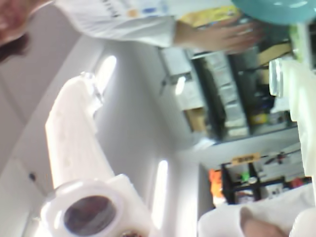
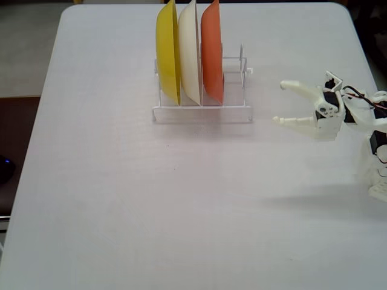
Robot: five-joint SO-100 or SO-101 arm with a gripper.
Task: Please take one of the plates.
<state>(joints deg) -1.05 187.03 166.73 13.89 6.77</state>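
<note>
From my seat, the fixed view shows the pale surface [image 2: 121, 199] with a white wire rack [image 2: 202, 112] standing well to the left of the gripper [image 2: 279, 103] and a little further up the picture. Three plates stand on edge in the rack. The yellow plate [image 2: 168, 48] is farthest from the gripper, the cream plate [image 2: 189, 48] is in the middle, and the orange plate [image 2: 211, 51] is nearest to it. The rack slots on the gripper's side of the orange plate hold nothing. The gripper hangs above the surface at the right with its two white fingers spread wide apart and pointing left toward the rack. It grasps nothing and touches nothing.

The wrist view is tilted up toward the room and is blurred. At its far left I see part of a person's head [image 1: 10, 24] and then a white shirt [image 1: 113, 15] along the top. Below that, one long white finger [image 1: 74, 133] runs up from the bottom. Further right, a hand [image 1: 222, 34] reaches across the top, in front of some shelves [image 1: 232, 98]. Just right of that hand, at the top right corner, is the blue-grey plate [image 1: 281, 10]. It is cut off by the picture edge, up in the air above the gripper and apart from it. I cannot tell whether the hand is touching it.
</note>
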